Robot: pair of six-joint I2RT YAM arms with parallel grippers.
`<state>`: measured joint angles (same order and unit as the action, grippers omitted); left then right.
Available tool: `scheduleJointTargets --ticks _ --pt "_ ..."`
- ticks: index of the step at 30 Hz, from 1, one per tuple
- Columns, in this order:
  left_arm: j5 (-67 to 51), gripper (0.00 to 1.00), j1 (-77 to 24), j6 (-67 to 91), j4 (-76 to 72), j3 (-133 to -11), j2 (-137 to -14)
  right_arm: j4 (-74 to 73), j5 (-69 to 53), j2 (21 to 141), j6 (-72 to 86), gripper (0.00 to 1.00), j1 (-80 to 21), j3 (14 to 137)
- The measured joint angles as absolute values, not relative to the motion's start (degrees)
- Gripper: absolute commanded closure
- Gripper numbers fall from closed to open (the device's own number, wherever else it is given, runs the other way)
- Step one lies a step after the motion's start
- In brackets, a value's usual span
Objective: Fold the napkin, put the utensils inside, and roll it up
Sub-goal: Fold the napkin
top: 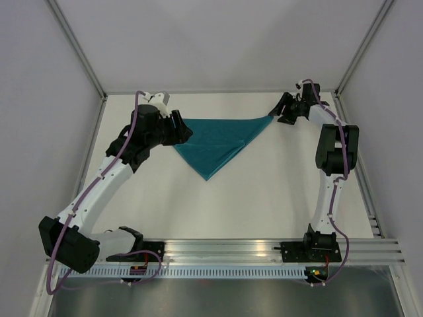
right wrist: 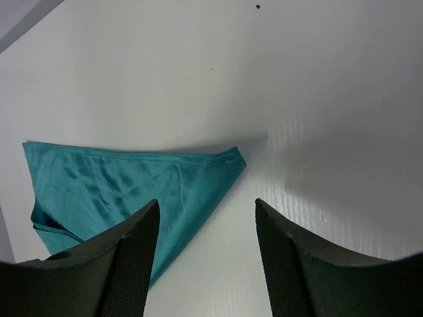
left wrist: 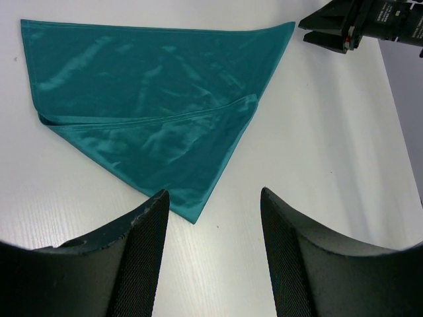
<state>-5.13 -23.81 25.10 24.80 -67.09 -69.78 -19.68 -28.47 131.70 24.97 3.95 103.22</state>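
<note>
Left gripper [top: 184, 131]: fingers spread wide, nothing between them. It hovers high at the left end of the napkin [top: 215, 141]. The arm reaches up and inward from its base, elbow thrown out to the left, wrist turned toward the cloth. In its wrist view one pointed corner lies just ahead of a finger [left wrist: 142, 251].

Napkin: dark teal cloth, flat on the white table [top: 264, 198], toward the far side and between the two grippers. It is folded to a triangle, long edge away from the bases, point toward them. The layers do not match: one hem crosses the face short of the edge beneath. Likely step: finishing the fold. To do it well, pinch only the top layer at a corner, lift it little, draw it across until the hems meet, then press flat before you release. No utensils in view.

Right gripper [top: 277, 111]: fingers apart, empty, hanging just beside the napkin's right corner, not on it. The arm rises from its base, then bends forward and leftward at the far edge.
</note>
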Motion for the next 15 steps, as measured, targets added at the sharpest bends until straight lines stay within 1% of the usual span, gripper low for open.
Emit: scheduleJointTargets --ticks 6,15 --pt "-5.1 0.37 -23.8 25.1 24.7 -67.0 -69.8 -17.0 -29.9 133.8 28.5 0.36 4.0 102.4" --pt "-5.1 0.37 -23.8 25.1 24.7 -66.1 -69.8 -13.1 -31.1 135.3 32.9 0.43 4.0 101.8"
